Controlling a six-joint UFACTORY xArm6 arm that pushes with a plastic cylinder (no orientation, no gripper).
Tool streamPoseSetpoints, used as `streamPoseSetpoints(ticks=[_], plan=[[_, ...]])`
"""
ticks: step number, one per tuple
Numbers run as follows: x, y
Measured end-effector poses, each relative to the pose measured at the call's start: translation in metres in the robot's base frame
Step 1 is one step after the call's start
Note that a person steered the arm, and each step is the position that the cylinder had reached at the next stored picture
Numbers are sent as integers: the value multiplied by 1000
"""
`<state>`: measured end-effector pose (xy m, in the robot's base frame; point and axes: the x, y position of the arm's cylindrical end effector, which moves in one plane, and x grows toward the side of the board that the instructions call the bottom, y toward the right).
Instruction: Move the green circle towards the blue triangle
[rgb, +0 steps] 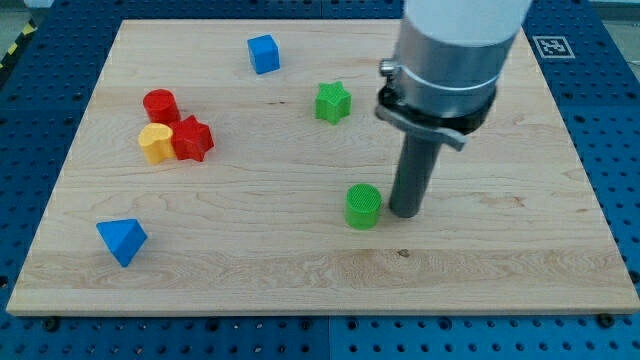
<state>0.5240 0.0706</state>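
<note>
The green circle (363, 205) stands on the wooden board, a little right of the middle and towards the view's bottom. The blue triangle (122, 240) lies near the board's bottom left corner, far to the left of the green circle. My tip (404, 212) rests on the board just right of the green circle, close to it or touching it.
A green star (332, 102) lies above the green circle. A blue cube (264, 54) sits near the top edge. A red circle (160, 105), a yellow heart (155, 143) and a red star (191, 139) cluster at the left. The wooden board (500, 260) lies on a blue perforated table.
</note>
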Motion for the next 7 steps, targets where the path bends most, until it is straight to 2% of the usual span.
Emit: streamPoseSetpoints(ticks=[4,7], plan=[[1,-133],[-1,-192]])
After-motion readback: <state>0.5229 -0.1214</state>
